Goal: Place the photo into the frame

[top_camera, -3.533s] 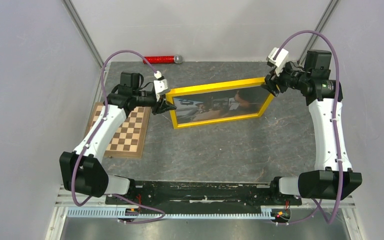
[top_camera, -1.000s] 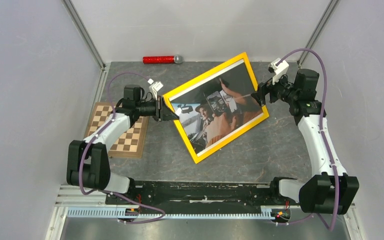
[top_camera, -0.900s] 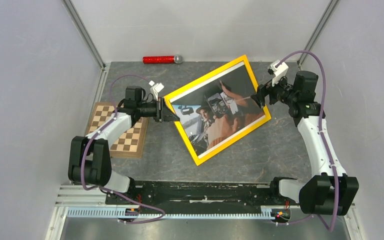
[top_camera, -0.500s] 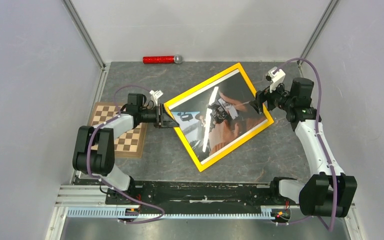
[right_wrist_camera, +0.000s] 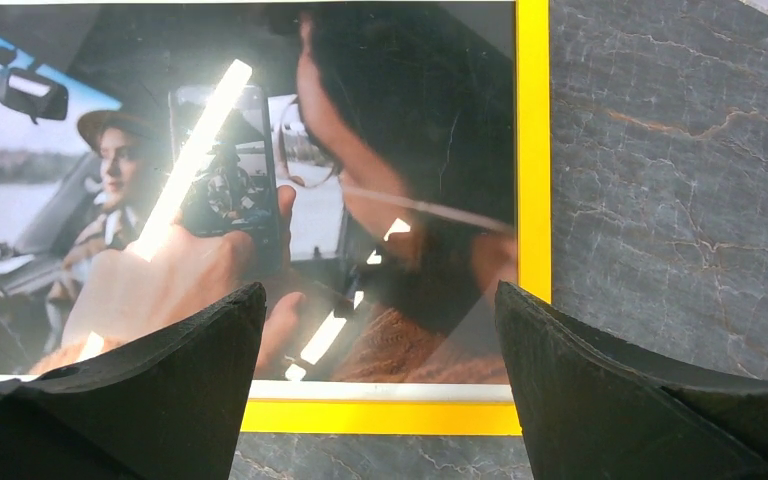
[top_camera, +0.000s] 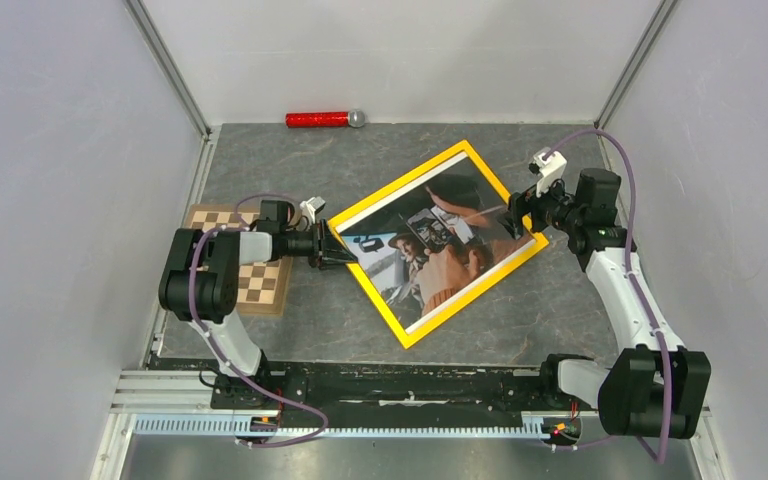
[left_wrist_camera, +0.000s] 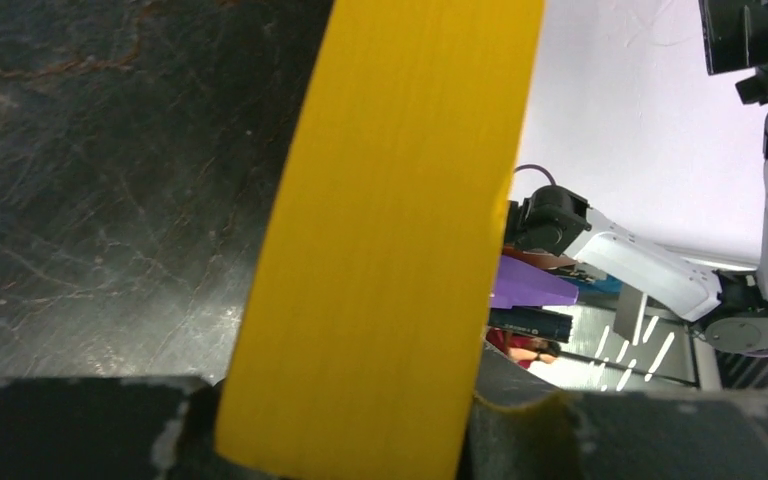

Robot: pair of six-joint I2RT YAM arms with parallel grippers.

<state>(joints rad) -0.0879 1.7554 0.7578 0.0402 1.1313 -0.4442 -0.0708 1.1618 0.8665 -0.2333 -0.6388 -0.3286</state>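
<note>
The yellow frame (top_camera: pixel 400 180) lies close to flat on the dark table, turned like a diamond, with the photo (top_camera: pixel 435 245) inside it facing up. My left gripper (top_camera: pixel 334 250) is shut on the frame's left corner. In the left wrist view the yellow rail (left_wrist_camera: pixel 390 230) fills the gap between that gripper's (left_wrist_camera: pixel 345 425) dark fingers. My right gripper (top_camera: pixel 513 213) hovers open over the frame's right edge. The right wrist view shows the photo (right_wrist_camera: pixel 210 200) under glare, the yellow rail (right_wrist_camera: pixel 532 150), and the wide-apart right gripper (right_wrist_camera: pixel 380 300) holding nothing.
A brown-and-cream chessboard (top_camera: pixel 260 285) lies at the left under my left arm. A red cylinder with a silver cap (top_camera: pixel 322 119) rests by the back wall. Grey walls enclose the marbled table (top_camera: pixel 520 310) on three sides.
The frame with the photo has tipped down from a steep tilt to nearly flat on the table. Both arms have come lower with it. The left gripper keeps its hold.
</note>
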